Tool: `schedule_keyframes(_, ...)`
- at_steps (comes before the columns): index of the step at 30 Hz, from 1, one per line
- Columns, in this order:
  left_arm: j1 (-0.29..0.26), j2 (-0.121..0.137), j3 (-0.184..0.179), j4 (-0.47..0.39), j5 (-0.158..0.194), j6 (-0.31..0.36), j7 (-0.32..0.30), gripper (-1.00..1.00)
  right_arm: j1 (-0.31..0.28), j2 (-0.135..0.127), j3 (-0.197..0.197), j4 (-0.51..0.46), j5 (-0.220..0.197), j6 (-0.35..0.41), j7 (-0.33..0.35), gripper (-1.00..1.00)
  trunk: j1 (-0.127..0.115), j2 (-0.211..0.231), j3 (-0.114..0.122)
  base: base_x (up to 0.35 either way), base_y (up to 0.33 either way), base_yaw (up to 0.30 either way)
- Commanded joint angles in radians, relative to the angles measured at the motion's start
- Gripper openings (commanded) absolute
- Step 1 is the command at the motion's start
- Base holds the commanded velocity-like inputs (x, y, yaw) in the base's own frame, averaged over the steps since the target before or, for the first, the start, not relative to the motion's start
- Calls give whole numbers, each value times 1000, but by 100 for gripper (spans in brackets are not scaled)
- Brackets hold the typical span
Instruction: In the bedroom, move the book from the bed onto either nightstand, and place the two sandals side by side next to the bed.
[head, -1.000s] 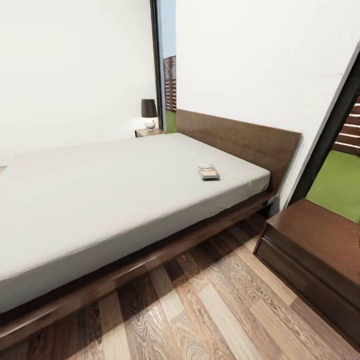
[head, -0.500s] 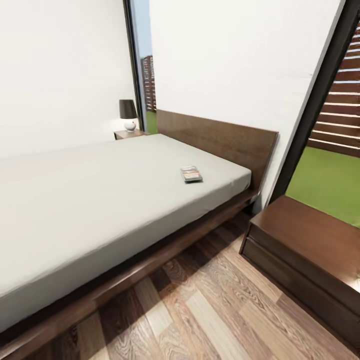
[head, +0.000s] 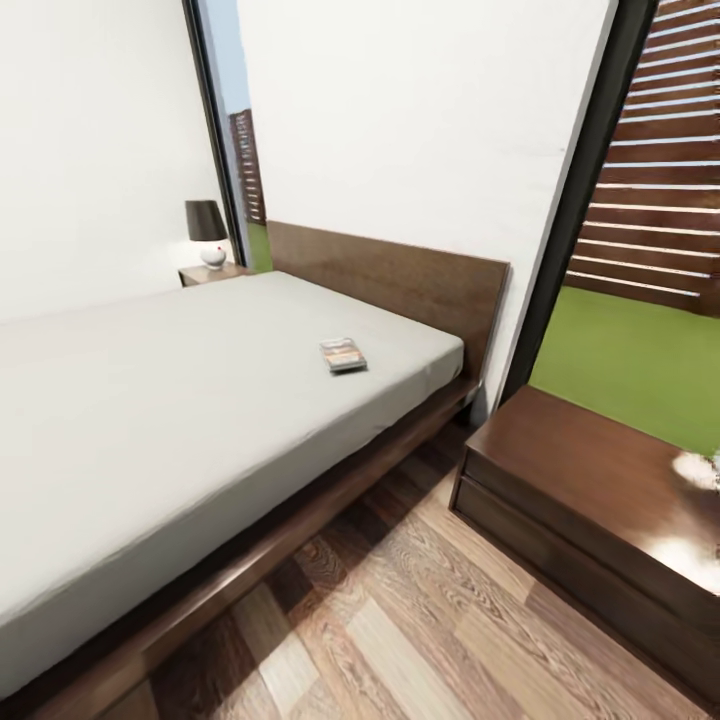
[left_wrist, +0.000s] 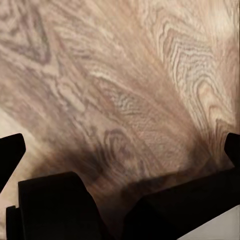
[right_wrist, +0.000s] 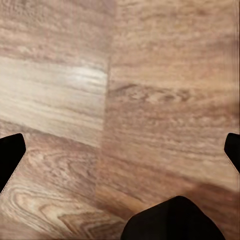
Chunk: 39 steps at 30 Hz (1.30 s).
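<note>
While each end effector, left (left_wrist: 120, 150) and right (right_wrist: 120, 150), hangs spread wide and empty over the plank floor (head: 420, 620), the book (head: 343, 355) lies at frame center on the bed (head: 150, 400), near the headboard (head: 390, 275). A nightstand (head: 590, 500) sits at lower right.

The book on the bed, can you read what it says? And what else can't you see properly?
- Book: head view, too small and far to read the cover.
- Far nightstand: head view, the bed hides all but its top.
- Near nightstand: head view, cut off by the picture's edge.
- Lamp: small, details unclear.
- Both grippers: wrist views, only finger edges at the borders.
</note>
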Motion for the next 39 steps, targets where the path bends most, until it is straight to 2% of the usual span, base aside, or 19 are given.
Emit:
schedule_keyframes(1, 0, -2, -6, -1, 10, 9, -3, 100, -2, 0, 5, 3, -11, 5, 7, 100, 0, 0, -1, 146, 0, -263)
schedule_keyframes(14, 0, -22, -5, -2, 8, 11, -2, 100, -2, 0, 5, 3, -11, 11, 7, 100, 0, 0, -1, 144, 0, -267)
schedule_keyframes(39, 0, -24, -5, -3, 6, 3, -1, 100, -2, 2, 10, 3, -11, 12, 8, 100, 0, 0, -1, 131, 0, -264)
